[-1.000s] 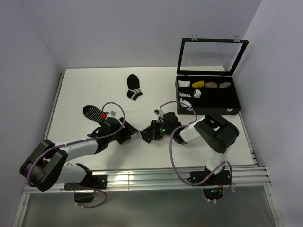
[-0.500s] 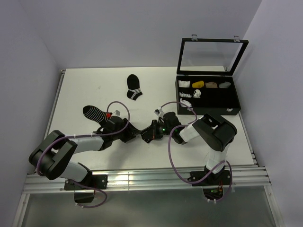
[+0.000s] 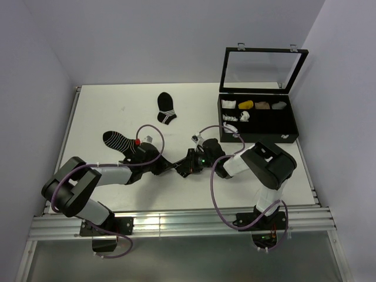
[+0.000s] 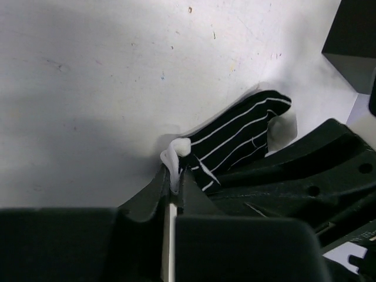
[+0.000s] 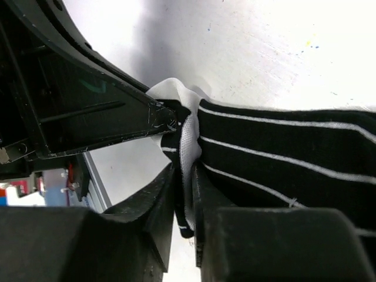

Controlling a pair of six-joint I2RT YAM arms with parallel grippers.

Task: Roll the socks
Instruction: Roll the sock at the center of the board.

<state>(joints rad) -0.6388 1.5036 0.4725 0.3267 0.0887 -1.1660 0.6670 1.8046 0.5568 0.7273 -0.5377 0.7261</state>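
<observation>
- A black case is seen at the right of the surface, with its glass lid stood upright.
- In the back row of compartments, a white bundle, a yellow one, a tan one and a grey one are held. Two more pale bundles are lodged in the row in front.
- The socks are found mid-surface between the two arms, outside the case.
- The left jaws are pinched tight on the white cloth at one end of the socks.
- The right jaws are closed to a narrow gap, which is filled by the sock fabric.
- A black banded sock and a striped sock are left loose on the surface.
</observation>
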